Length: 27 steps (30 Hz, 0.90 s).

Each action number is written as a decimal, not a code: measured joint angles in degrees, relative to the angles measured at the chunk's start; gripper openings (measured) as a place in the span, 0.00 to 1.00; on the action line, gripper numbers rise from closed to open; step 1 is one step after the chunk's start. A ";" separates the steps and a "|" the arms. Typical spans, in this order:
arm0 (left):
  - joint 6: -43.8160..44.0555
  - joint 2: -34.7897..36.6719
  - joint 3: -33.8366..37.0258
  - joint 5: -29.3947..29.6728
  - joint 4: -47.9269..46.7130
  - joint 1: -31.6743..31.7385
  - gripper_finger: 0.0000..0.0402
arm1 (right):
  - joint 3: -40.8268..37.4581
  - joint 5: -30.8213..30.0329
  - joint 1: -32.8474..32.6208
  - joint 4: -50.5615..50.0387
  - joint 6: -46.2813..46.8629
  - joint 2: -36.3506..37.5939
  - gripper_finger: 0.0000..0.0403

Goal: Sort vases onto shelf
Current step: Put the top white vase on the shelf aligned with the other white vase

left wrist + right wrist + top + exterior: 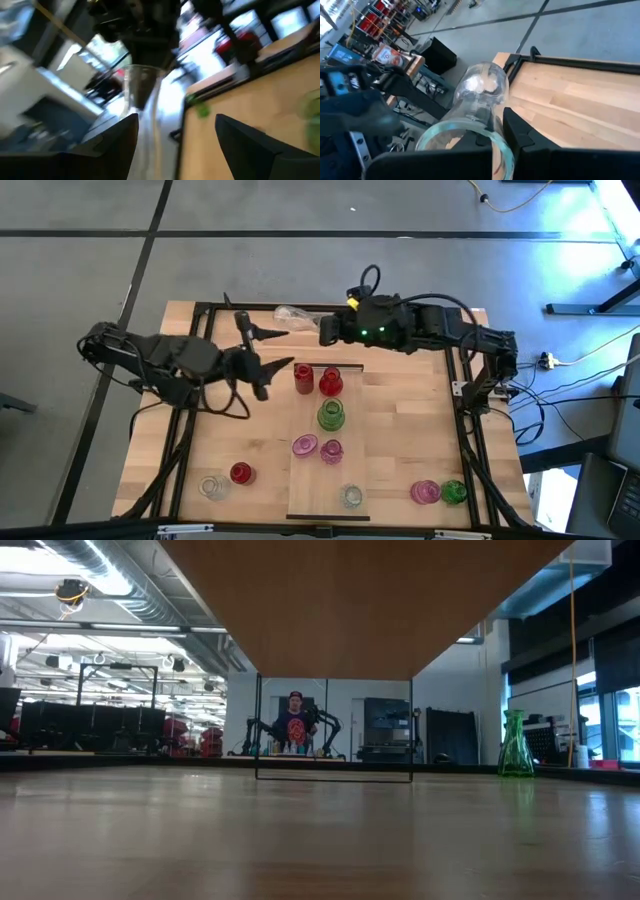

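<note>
R gripper (322,330), shut on a clear vase (292,316) lying sideways, long axis pointing at open, empty L gripper (262,350) just beside; shelf (330,480) nearer R arm.

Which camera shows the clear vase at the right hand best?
The right wrist view: the clear vase is close up, belly and rim plain. The high view shows the vase small beside the right hand; the left wrist view shows a blurred glass shape, probably it; the low view shows nothing.
</note>
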State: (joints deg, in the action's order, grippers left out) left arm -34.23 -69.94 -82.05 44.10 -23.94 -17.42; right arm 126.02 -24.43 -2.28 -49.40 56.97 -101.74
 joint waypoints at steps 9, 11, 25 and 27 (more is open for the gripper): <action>-1.91 -3.01 -1.19 9.89 -1.22 -0.04 0.65 | -0.02 3.37 0.00 3.40 0.25 -3.32 0.00; -1.89 -3.00 -1.22 9.72 -1.34 0.39 0.65 | 0.00 4.55 -0.01 4.86 0.24 -3.93 0.00; 8.73 -3.58 -1.17 4.75 -11.95 3.60 0.65 | 0.00 8.03 -0.33 6.83 0.02 -5.48 0.00; 9.67 -4.02 -1.17 4.39 -11.99 3.74 0.65 | 0.00 8.61 -0.35 6.49 0.02 -5.50 0.00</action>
State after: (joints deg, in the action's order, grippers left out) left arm -24.56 -73.97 -83.22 48.49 -35.92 -13.67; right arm 126.02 -15.82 -2.63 -42.91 56.99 -107.23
